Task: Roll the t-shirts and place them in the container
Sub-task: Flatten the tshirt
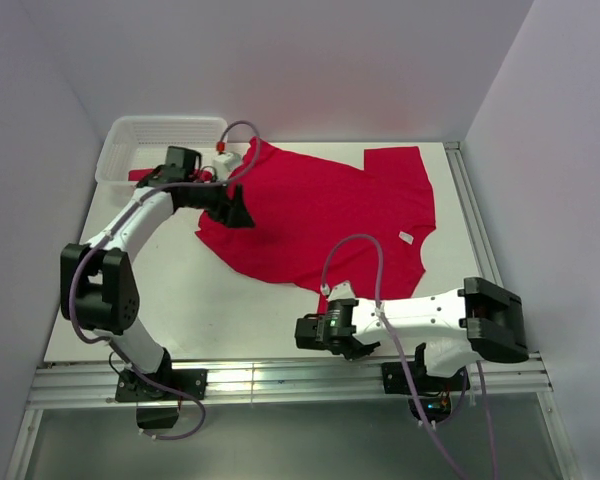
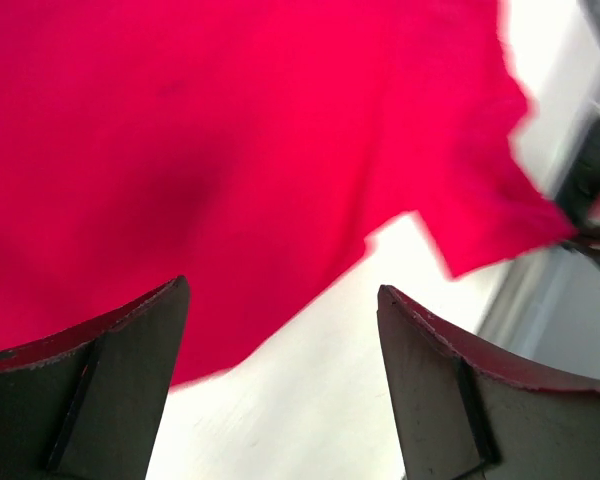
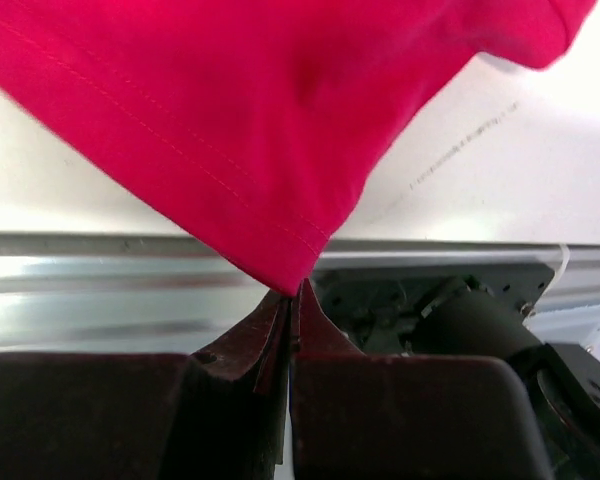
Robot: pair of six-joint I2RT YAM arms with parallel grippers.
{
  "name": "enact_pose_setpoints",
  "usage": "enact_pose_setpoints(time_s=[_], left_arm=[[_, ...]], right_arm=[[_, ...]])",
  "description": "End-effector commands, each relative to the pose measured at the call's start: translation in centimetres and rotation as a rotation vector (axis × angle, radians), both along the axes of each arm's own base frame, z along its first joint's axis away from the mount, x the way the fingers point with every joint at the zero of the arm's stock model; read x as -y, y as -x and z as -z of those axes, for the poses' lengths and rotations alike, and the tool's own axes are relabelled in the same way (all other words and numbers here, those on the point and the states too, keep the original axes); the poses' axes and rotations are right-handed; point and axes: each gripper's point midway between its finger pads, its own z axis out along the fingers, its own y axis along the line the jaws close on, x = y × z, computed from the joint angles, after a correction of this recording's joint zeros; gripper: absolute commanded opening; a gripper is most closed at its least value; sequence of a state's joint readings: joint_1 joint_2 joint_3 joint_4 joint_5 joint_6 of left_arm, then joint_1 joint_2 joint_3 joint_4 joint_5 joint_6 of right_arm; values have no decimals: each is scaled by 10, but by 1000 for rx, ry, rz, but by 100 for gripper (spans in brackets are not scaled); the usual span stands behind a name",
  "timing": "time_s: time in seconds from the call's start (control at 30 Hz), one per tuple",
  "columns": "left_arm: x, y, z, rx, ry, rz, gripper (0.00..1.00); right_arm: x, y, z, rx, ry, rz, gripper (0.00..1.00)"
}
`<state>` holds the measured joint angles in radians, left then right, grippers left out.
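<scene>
A white plastic lattice basket [image 1: 160, 135] is seen far left. The left gripper [image 1: 235, 212] is held released, jaws wide, over the left edge of a soft, lightly creased crimson cloth t-shirt [image 1: 330, 215], spread mid-table. Its stitched near hem corner is pinched by the clenched right gripper [image 3: 298, 290]. Bare white table [image 1: 230, 310] is seen near-left.

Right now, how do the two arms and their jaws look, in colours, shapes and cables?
Both the left arm and the right arm have white rounded links between bulky black joint housings. A thin lilac-grey cable loops along each one. The jaws are dark, wedge-shaped blades with scuffed pale edges.
</scene>
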<state>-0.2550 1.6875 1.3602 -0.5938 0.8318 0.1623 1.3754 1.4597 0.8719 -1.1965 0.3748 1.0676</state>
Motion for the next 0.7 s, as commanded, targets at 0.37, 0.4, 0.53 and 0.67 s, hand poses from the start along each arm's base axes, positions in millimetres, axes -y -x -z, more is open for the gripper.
enact_pose_setpoints(time_s=[0.37, 0.4, 0.53, 0.67], left_arm=[[-160, -13, 71, -152, -129, -484, 76], [-169, -19, 71, -131, -139, -522, 76], [-191, -27, 81, -131, -166, -633, 75], [-193, -33, 94, -179, -141, -676, 74]], right_arm=[[32, 25, -21, -20, -28, 58, 0], [30, 24, -22, -16, -43, 55, 0], [28, 23, -23, -9, -53, 64, 0], [26, 22, -24, -2, -66, 67, 0]])
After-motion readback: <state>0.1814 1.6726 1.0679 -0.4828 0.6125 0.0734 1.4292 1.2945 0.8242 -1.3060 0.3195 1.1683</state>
